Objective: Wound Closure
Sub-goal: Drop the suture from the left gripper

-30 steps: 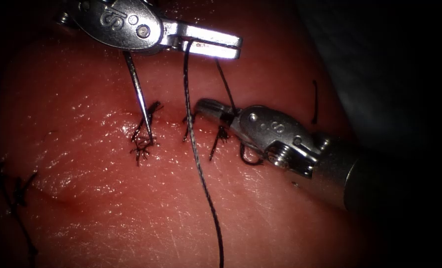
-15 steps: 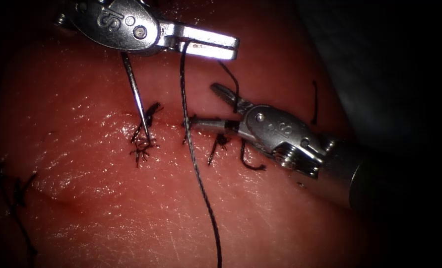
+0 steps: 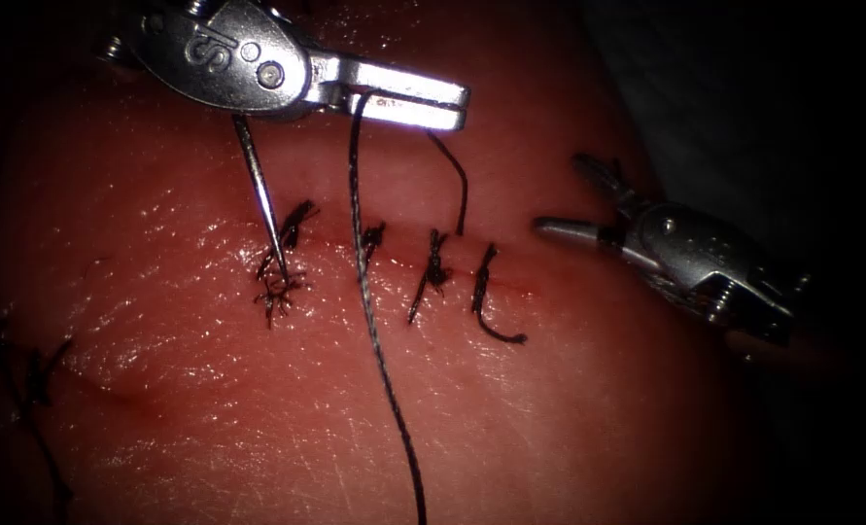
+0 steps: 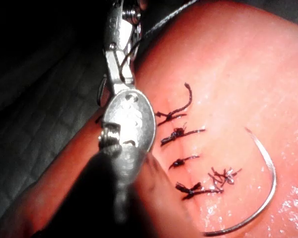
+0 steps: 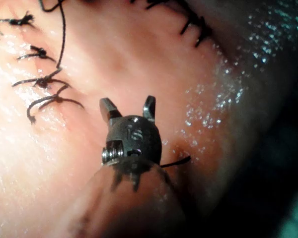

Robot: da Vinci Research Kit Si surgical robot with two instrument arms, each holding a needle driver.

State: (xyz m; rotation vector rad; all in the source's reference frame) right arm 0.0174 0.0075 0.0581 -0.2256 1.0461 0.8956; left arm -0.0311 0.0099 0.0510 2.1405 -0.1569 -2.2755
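Evidently done with the knot, we held the thread [image 3: 374, 321] in the closed left pincer [image 3: 457, 97], the right pincer [image 3: 561, 194] gaping empty, the needle [image 3: 262, 204] resting on the tissue [image 3: 549, 408]; regrasping seemed due.

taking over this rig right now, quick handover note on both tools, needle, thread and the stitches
Left tool: jaws shut on the thread, above the cut.
Right tool: jaws open, holding nothing, off the right end of the cut; a second ago it was at the rightmost stitch.
Needle: in neither tool, hanging under the left tool, tip at the leftmost knot; whether it pierces the tissue is unclear.
Done: four stitches across the cut.
Also done: the long thread is cut off from the rightmost stitch.
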